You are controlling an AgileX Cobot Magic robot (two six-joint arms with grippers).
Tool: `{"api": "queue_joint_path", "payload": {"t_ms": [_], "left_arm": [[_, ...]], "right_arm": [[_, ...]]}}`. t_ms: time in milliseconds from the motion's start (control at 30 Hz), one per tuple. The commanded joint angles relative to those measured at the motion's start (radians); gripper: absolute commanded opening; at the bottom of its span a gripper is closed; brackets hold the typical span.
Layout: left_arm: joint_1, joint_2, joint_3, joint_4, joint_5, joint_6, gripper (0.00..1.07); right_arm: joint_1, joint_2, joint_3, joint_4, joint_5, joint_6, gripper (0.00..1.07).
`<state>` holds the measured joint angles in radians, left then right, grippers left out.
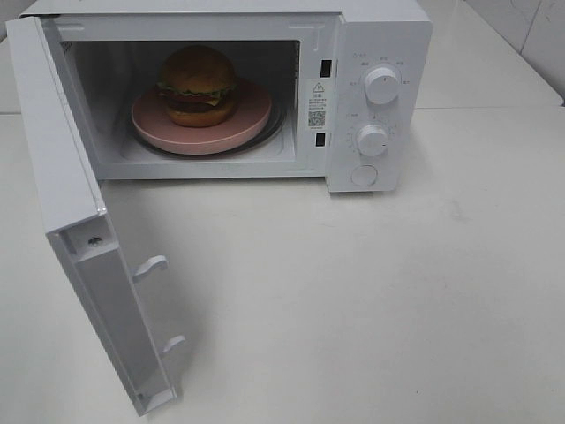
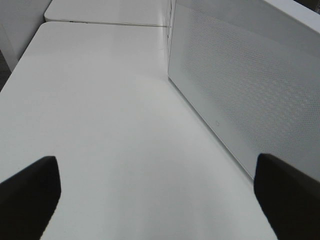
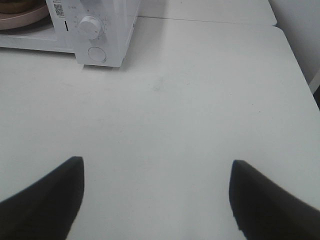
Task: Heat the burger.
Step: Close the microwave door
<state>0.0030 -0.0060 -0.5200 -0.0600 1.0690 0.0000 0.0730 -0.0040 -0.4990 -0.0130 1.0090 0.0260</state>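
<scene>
A white table (image 1: 397, 291) carries a microwave (image 1: 381, 44) with its door (image 1: 62, 177) swung wide, and the burger (image 1: 198, 84) sits inside on a pink plate (image 1: 252, 119). My left gripper (image 2: 155, 180) hangs beside that door, jaws spread wide, holding nothing. My right gripper (image 3: 156, 175) is also wide apart and holds nothing, over bare tabletop.

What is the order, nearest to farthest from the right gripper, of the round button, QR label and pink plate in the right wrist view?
From the right gripper:
1. round button, low on the microwave front
2. QR label, beside the opening
3. pink plate, inside
</scene>
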Motion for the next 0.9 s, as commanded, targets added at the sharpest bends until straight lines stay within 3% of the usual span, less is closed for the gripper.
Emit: {"api": "queue_joint_path", "payload": {"t_ms": [33, 900], "left_arm": [[-0.002, -0.016, 0.003, 0.001, 0.003, 0.000, 0.98], [-0.002, 0.035, -0.017, -0.006, -0.021, 0.000, 0.97]], "right_arm": [[-0.005, -0.026, 0.002, 0.002, -0.015, 0.006, 0.76], [-0.005, -0.026, 0.002, 0.002, -0.015, 0.006, 0.76]]}}
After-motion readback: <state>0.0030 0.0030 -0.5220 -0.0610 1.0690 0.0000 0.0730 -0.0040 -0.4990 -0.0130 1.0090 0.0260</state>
